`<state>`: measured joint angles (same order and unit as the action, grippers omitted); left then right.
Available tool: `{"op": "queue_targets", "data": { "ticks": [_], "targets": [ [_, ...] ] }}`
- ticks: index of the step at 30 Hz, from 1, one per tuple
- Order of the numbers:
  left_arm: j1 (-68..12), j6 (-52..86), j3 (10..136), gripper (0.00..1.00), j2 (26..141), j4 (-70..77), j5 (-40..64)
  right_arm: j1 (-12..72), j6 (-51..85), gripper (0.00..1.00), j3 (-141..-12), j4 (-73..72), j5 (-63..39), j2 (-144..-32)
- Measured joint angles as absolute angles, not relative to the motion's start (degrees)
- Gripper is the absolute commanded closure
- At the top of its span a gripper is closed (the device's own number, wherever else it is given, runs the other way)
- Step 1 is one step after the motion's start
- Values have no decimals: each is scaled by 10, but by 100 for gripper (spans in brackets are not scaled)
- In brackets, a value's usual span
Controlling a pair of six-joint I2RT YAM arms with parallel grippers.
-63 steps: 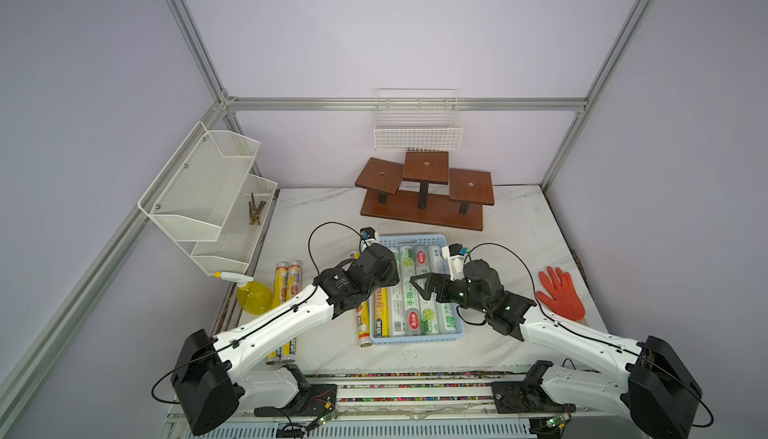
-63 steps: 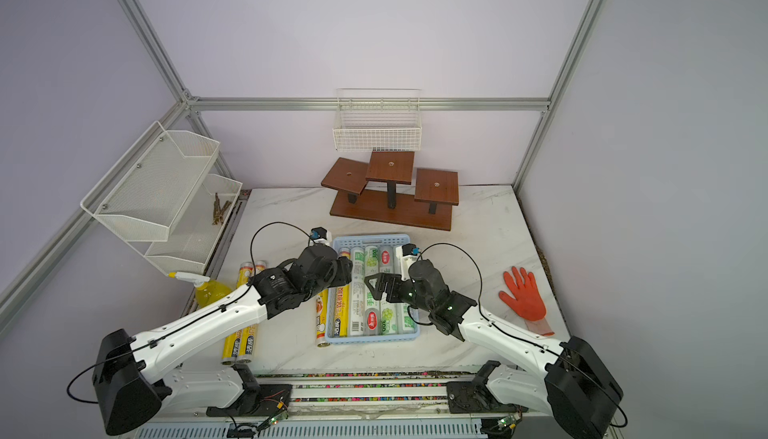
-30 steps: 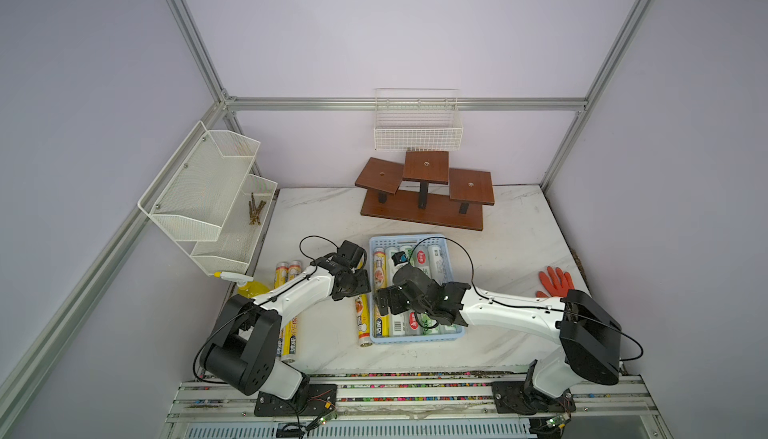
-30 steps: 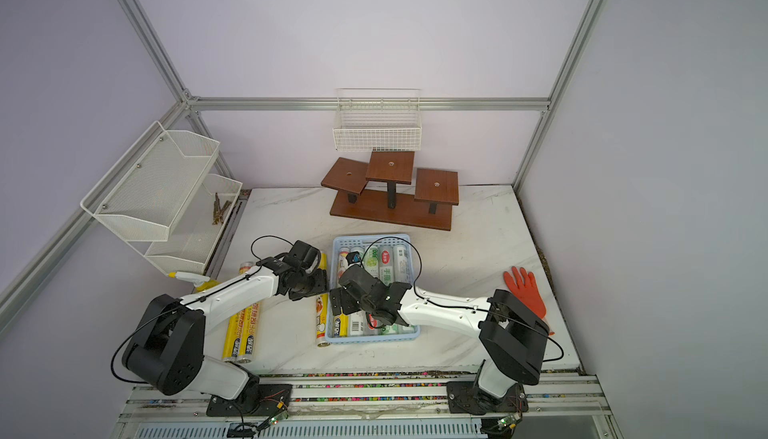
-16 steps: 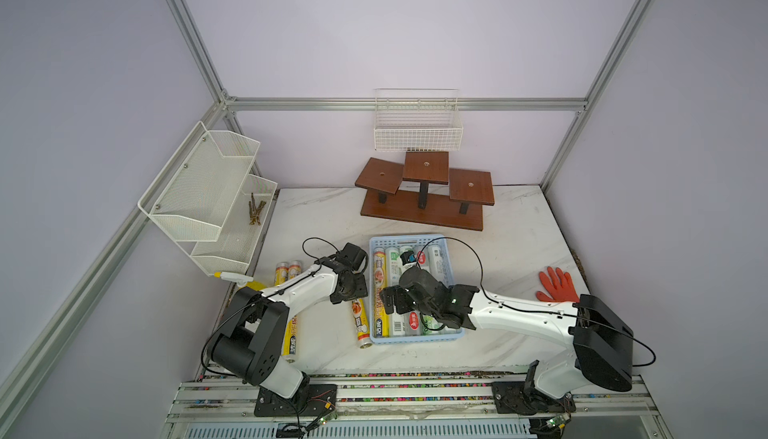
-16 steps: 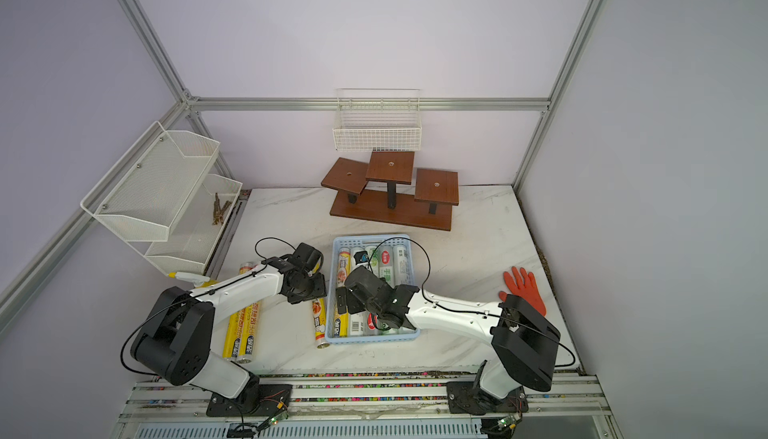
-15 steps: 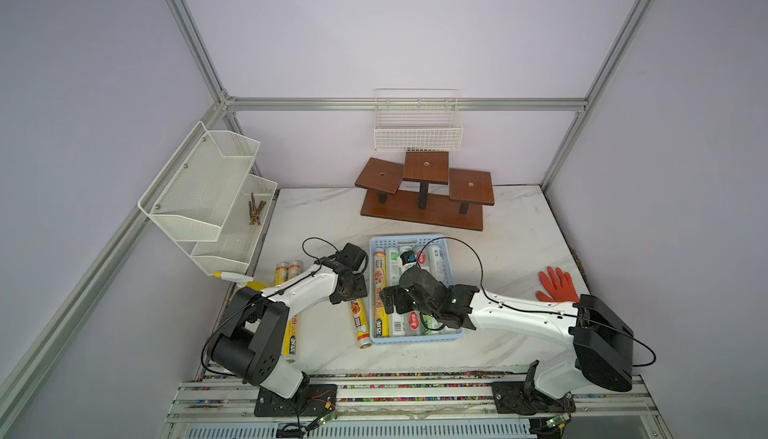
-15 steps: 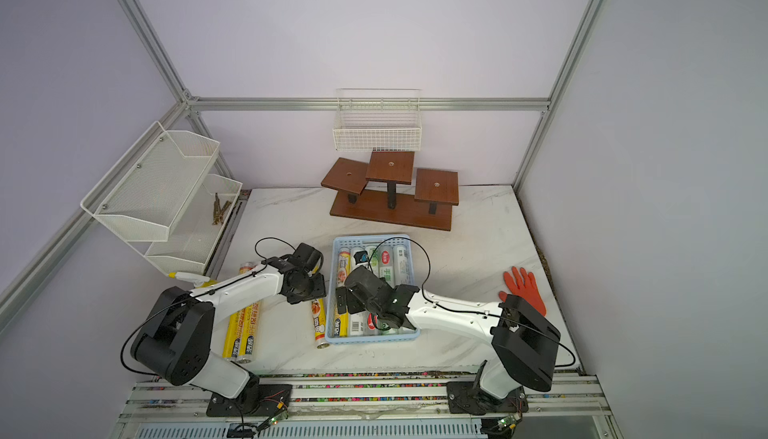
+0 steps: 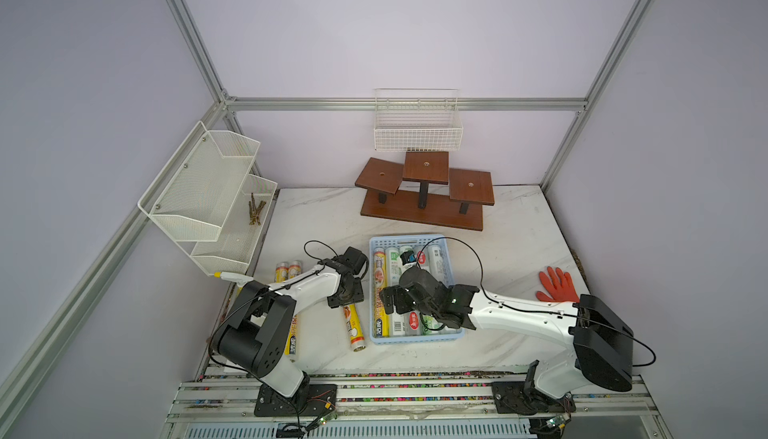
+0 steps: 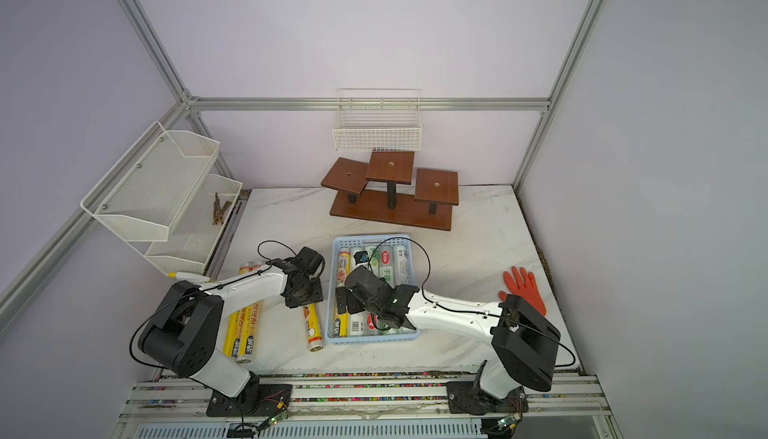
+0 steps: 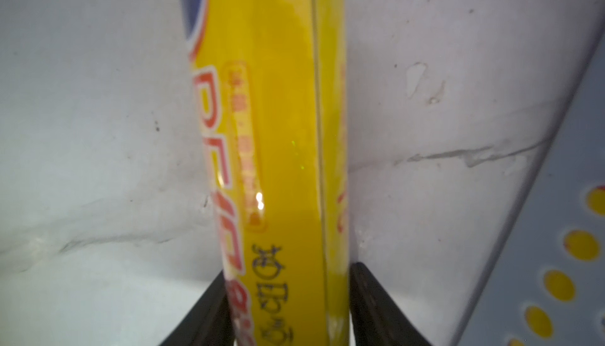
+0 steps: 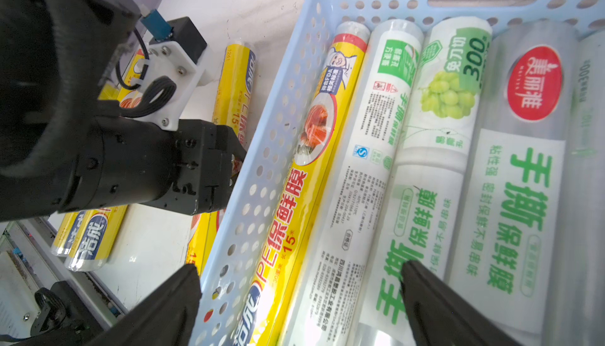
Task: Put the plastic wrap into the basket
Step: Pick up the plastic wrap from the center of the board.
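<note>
Clearly, plastic wrap looks glossy yellow.

A white wire-grid basket hangs on the back wall above a brown wooden stand of three square platforms on one base, set at the rear of the white marbled tabletop; a white two-tier mesh rack is fixed to the aluminium frame on the left, a few brownish sticks lying in its lower tier; a spray bottle's white nozzle shows just below it; an orange-red glove lies near the tabletop's right edge, fingers pointing rearward.
</note>
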<state>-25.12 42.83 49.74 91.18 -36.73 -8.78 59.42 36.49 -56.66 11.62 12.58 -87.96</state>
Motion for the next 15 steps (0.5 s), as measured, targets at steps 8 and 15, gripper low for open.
{"op": "queue_targets", "data": {
  "ticks": [8, 15],
  "targets": [
    [-251, 435, 498, 72, 910, -369, -95, 594, 368, 0, -567, 116, 126, -880],
    [-251, 439, 498, 81, 837, -413, -102, 594, 377, 0, -554, 117, 150, -868]
  ]
}}
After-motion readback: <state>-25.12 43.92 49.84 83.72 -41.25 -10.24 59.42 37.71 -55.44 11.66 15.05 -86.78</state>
